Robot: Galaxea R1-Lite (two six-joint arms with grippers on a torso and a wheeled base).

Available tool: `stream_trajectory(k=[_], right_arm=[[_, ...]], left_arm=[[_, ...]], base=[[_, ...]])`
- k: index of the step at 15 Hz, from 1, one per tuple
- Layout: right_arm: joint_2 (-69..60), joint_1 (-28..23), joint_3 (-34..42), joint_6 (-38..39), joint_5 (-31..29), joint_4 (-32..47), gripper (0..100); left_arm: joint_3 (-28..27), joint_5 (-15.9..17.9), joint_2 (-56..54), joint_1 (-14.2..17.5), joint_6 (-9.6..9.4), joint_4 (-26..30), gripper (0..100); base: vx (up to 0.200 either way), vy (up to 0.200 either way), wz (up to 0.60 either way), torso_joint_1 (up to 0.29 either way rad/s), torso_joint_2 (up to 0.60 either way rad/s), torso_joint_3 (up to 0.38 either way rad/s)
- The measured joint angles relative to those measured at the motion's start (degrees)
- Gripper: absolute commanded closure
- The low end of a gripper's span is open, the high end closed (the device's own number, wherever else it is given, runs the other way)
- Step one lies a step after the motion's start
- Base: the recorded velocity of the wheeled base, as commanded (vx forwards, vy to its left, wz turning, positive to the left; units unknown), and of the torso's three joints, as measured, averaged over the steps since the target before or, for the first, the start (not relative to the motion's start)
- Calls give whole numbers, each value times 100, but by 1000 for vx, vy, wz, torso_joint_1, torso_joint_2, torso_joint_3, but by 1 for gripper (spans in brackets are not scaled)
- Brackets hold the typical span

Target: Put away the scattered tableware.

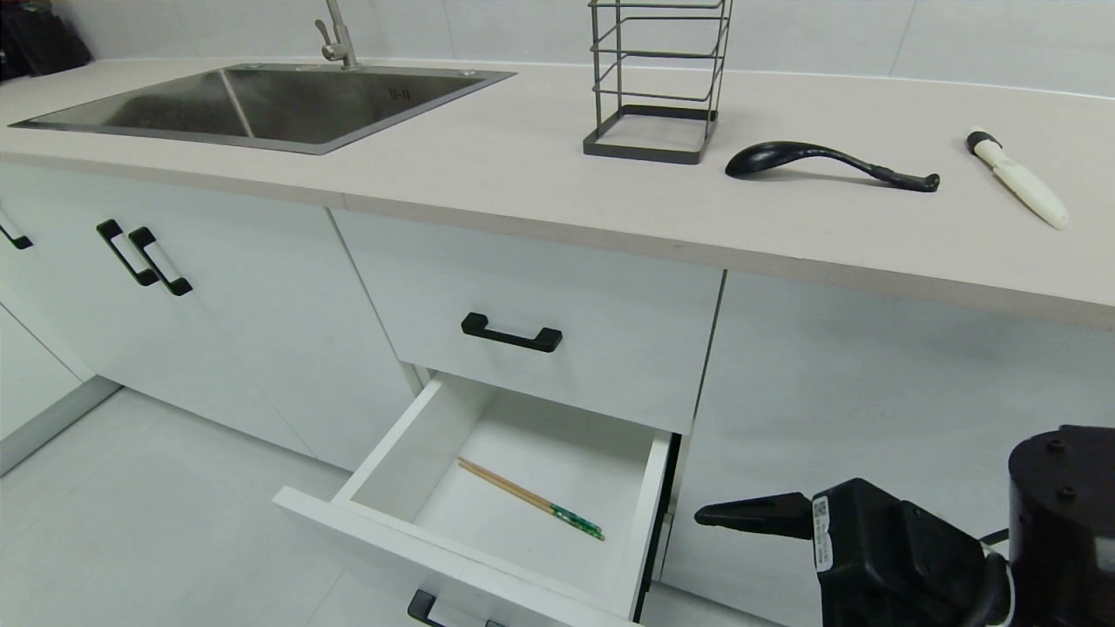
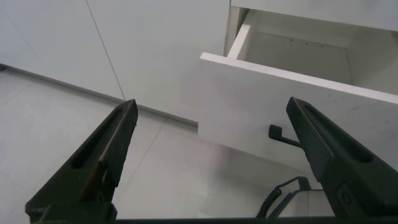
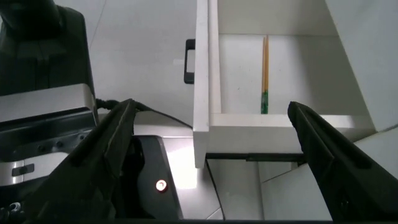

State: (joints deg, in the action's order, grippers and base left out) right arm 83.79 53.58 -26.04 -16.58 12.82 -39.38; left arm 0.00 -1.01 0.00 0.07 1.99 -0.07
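A black spoon (image 1: 827,161) and a white-handled knife (image 1: 1019,178) lie on the counter at the right. The lower drawer (image 1: 453,549) is pulled out, and a pair of wooden chopsticks (image 1: 531,498) with green tips lies inside it. My right gripper (image 1: 710,515) hangs low to the right of the drawer, pointing at it. Seen from the right wrist, that gripper (image 3: 210,109) is open and holds nothing, with the chopsticks (image 3: 265,71) beyond it. My left gripper (image 2: 211,102) is open and holds nothing, low over the floor and facing the drawer front (image 2: 280,93).
A wire rack (image 1: 658,87) stands on the counter behind the spoon, and a steel sink (image 1: 261,100) is at the far left. The upper drawer with its black handle (image 1: 511,333) is closed. White cabinet doors flank the drawers. The floor lies below.
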Motion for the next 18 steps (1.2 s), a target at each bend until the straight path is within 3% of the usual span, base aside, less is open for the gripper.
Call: stream_trajectory(k=[3,8,18], right_arm=[[33,2,-107,0,-2,7,0],[59,96,-455,7,-11,544,0],[63,260,-1239,2,-56,1562,0]], left_arm=[[0,-2,0,0,1,0,0],[0,-2,0,-2,0,2,0],[0,0,0,-2,0,0,0]], base=[[0,0,0,0,0,0],[0,0,0,204,-108,-102],[0,0,0,183,-529,-213]])
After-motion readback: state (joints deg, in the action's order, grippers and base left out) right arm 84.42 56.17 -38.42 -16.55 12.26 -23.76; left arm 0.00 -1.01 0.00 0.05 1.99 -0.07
